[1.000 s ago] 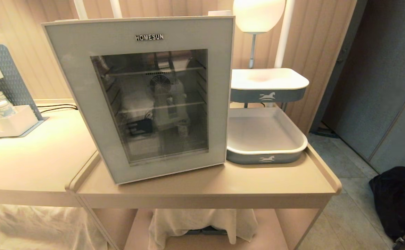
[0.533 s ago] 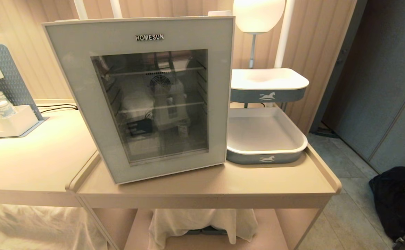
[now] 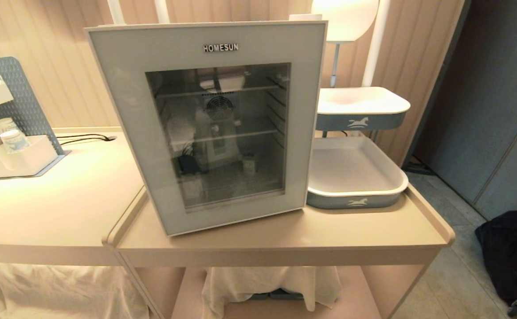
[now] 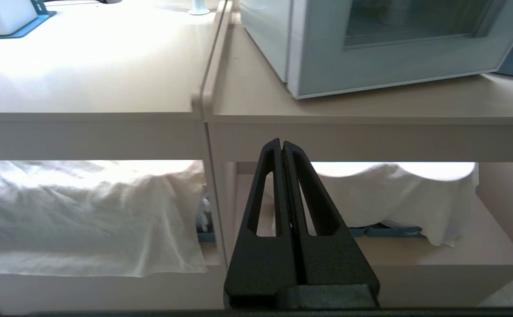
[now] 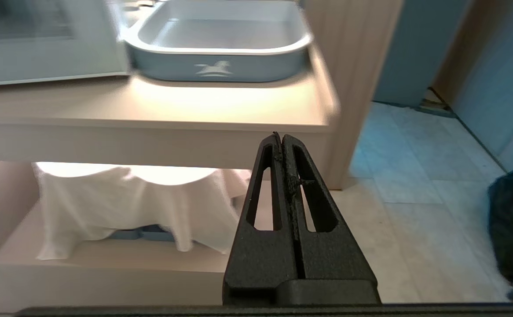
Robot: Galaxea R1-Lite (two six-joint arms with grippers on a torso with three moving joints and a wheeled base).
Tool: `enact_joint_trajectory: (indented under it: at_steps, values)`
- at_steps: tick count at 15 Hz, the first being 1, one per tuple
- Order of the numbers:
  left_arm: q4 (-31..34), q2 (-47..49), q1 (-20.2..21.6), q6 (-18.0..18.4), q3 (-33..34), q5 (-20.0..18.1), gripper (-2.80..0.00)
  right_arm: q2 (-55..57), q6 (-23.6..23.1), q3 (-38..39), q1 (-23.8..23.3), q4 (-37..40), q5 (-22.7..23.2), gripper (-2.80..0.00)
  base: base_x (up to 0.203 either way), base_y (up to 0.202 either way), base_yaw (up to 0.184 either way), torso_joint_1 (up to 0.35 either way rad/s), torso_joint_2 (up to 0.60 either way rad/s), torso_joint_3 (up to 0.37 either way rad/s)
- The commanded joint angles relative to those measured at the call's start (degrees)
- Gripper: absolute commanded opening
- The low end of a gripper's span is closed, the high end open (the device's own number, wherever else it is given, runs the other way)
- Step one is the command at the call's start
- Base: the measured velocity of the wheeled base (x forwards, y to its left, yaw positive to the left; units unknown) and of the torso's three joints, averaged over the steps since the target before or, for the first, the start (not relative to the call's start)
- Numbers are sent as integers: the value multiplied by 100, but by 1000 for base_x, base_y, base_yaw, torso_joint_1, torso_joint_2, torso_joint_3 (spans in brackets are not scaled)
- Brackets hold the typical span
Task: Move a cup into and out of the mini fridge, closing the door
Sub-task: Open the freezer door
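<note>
Your cup (image 3: 249,165) sits inside the mini fridge (image 3: 214,124), behind its closed door (image 3: 121,110). Both the left gripper (image 4: 282,145) and right gripper (image 5: 281,137) hang below the tabletop, pressed together, empty, well apart from it.

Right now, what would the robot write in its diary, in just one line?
door: shut | cup: inside mini fridge, bottom shelf | left gripper: shut, empty, low | right gripper: shut, empty, low

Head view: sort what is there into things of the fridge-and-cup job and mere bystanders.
Job:
- mini fridge
- door, shut
- cup, inside, seen through the glass

Bystanders:
- two-tier tray stand
- lamp
- paper cups
- black bag on floor
</note>
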Motion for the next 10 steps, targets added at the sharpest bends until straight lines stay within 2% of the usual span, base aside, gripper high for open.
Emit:
enact_joint_trajectory:
  at_steps: [1, 6, 10]
  values:
    - [-4, 9, -3, -2, -1, 0, -280, 14, -4, 1, 2, -10, 2, -280, 0, 192, 0, 0, 2, 4]
    - [-4, 9, -3, -2, -1, 0, -280, 14, 42, 4, 2, -19, 2, -280, 0, 182, 0, 3, 2, -2]
    - [-4, 9, 6, -2, 7, 0, -280, 22, 48, 1, 2, -19, 2, -280, 0, 23, 2, 1, 1, -1]
